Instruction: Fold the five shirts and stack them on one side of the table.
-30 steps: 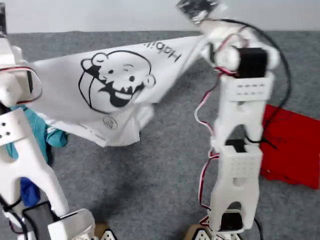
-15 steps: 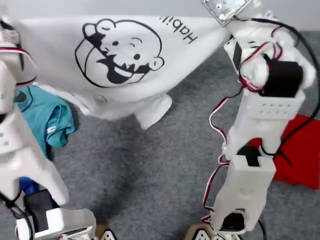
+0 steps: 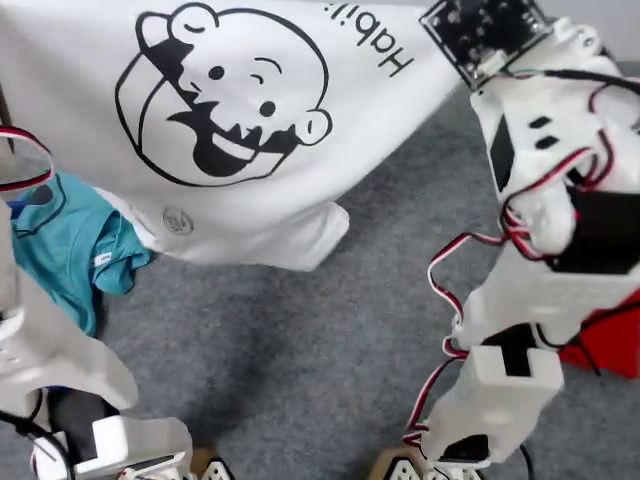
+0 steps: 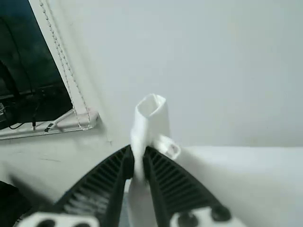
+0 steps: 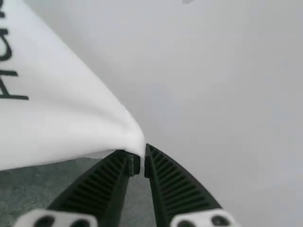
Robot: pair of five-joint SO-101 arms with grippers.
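Note:
A white shirt [image 3: 240, 110] with a black cartoon face hangs spread in the air between both arms, its lower hem just above the grey table. My left gripper [image 4: 137, 163] is shut on a bunched white corner of the shirt [image 4: 150, 118]. My right gripper [image 5: 138, 163] is shut on the opposite corner of the white shirt [image 5: 61, 118], near the black lettering. In the high view the right arm [image 3: 540, 250] stands tall at the right and the left arm [image 3: 40, 340] at the left edge.
A teal shirt [image 3: 70, 250] lies crumpled on the grey table [image 3: 300, 360] at the left, partly under the white one. A red shirt [image 3: 610, 340] lies flat at the right edge behind the right arm. Something blue [image 3: 15, 205] peeks out beside the left arm.
Both arms have lifted the white shirt higher and stretched it wider. Its hem has come off the table, uncovering more of the teal shirt.

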